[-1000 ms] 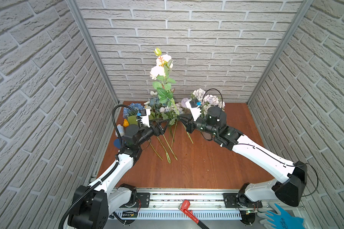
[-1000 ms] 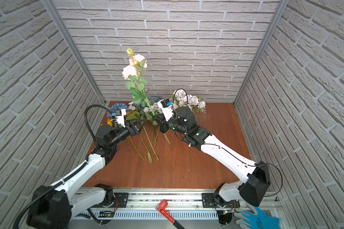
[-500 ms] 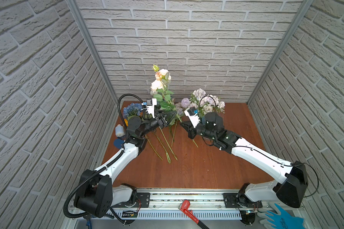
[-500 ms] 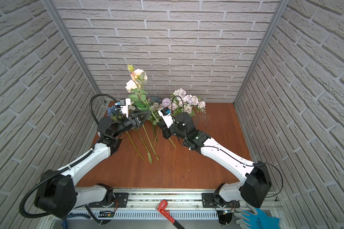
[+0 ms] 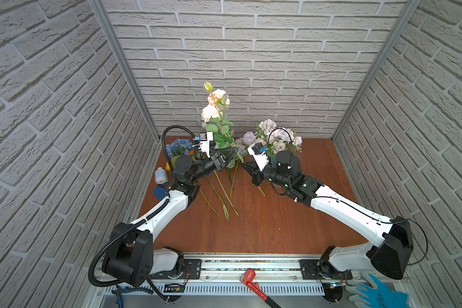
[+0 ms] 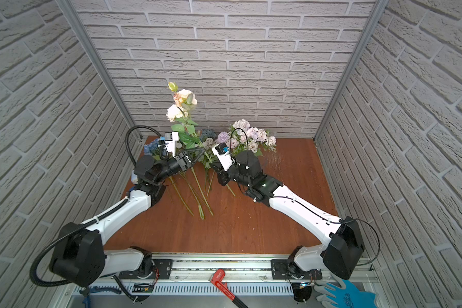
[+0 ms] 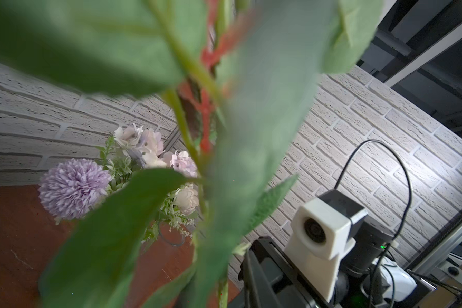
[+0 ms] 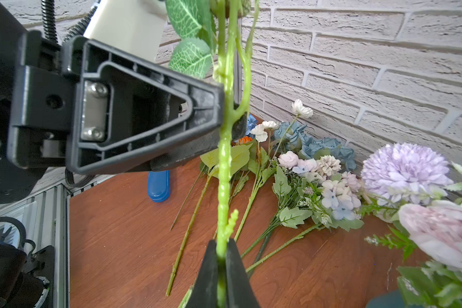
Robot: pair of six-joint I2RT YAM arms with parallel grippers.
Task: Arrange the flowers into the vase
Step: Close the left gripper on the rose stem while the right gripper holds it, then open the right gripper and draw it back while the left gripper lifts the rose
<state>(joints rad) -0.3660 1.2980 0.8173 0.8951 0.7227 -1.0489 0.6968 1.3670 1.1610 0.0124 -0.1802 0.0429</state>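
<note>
Nearest, right pincer (image 8: pixel 220 266) squeezed on the low end of the cream rose stem (image 8: pixel 224 186). Higher up that stem, left pincer (image 8: pixel 232 117) still closing. Stem upright. Beyond the stem, standing lilac bunch (image 5: pixel 278 133), nearer the right arm; vase hard to see.
</note>
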